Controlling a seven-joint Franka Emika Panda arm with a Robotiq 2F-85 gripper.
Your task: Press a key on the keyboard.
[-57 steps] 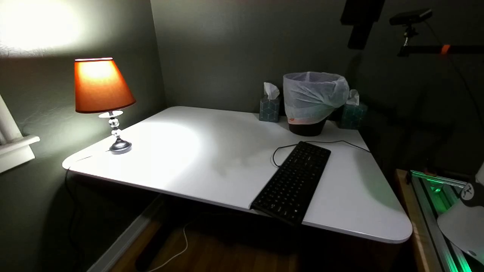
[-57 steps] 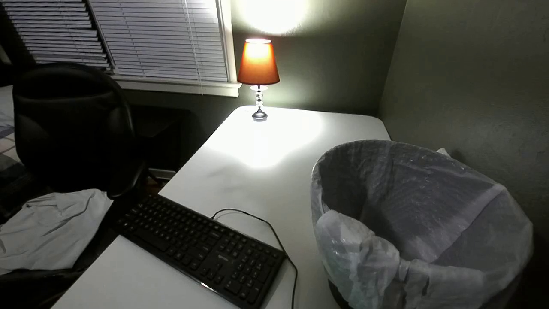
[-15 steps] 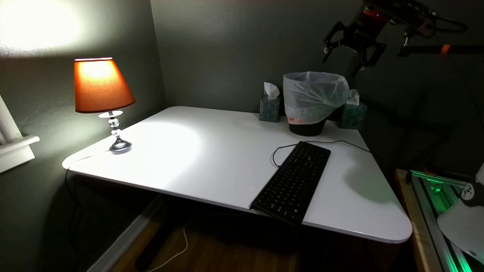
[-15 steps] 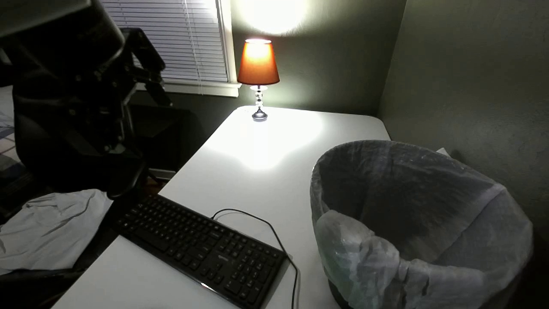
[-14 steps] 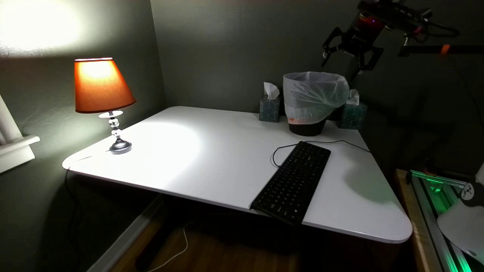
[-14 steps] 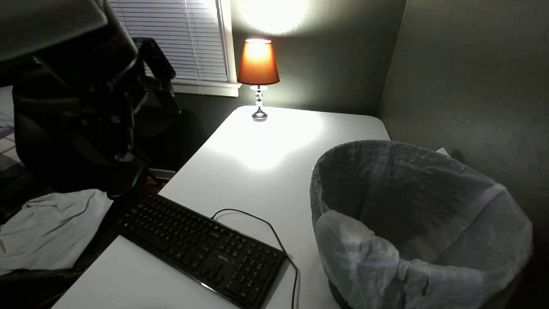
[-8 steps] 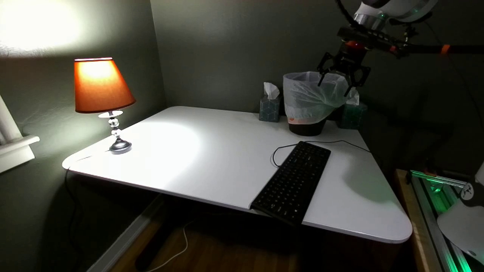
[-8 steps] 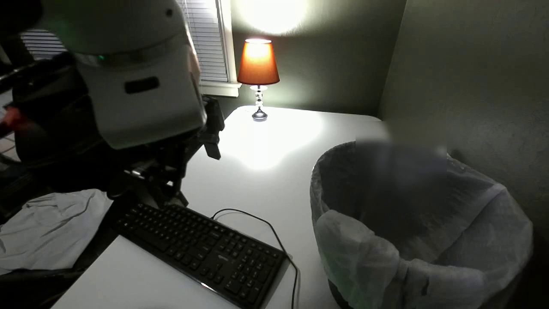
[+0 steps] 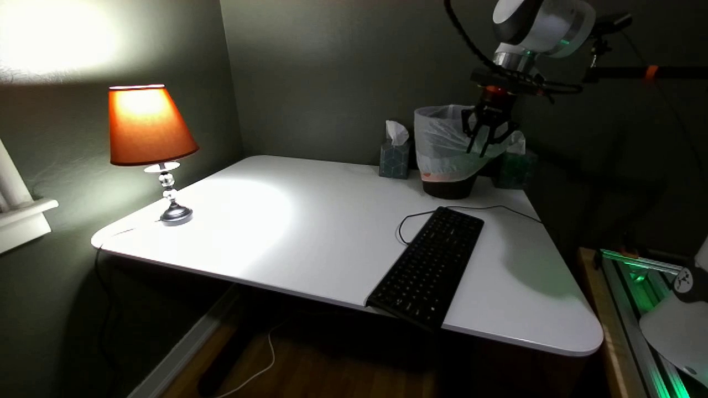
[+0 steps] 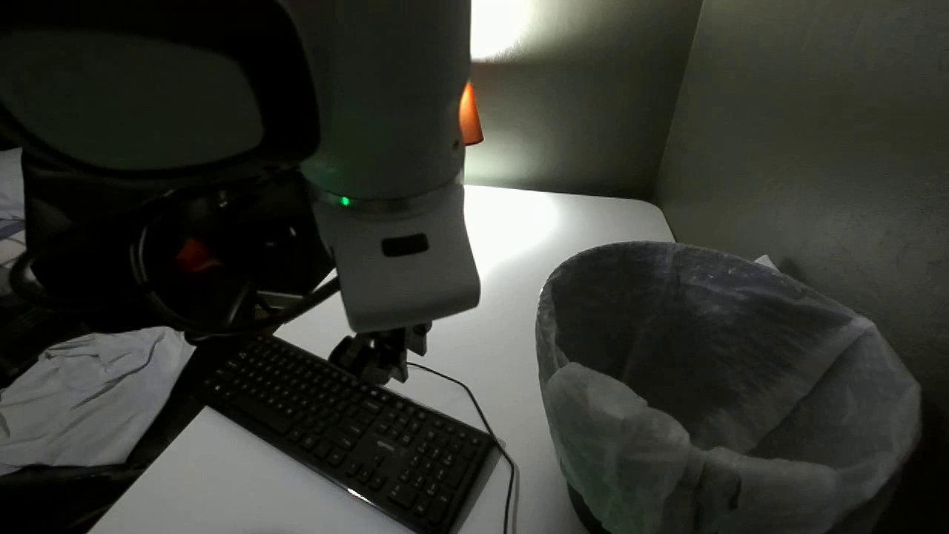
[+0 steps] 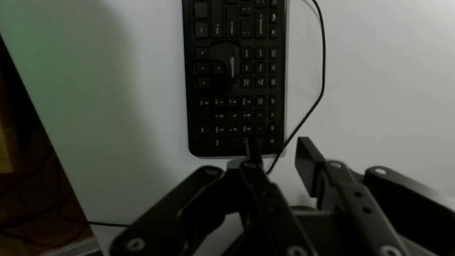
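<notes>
Black jaws (less parted) have dropped nearer the keyboard (image 9: 428, 265).

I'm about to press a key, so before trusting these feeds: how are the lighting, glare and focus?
Wrist view: dim overall, with a dark patch, shadow or reflection, on the keyboard, greenish shade on the desk at left, the hand slightly soft. Both exterior views: light from the lamp burns out patches of desk and wall, and most keyboard lettering is too small to read.
</notes>
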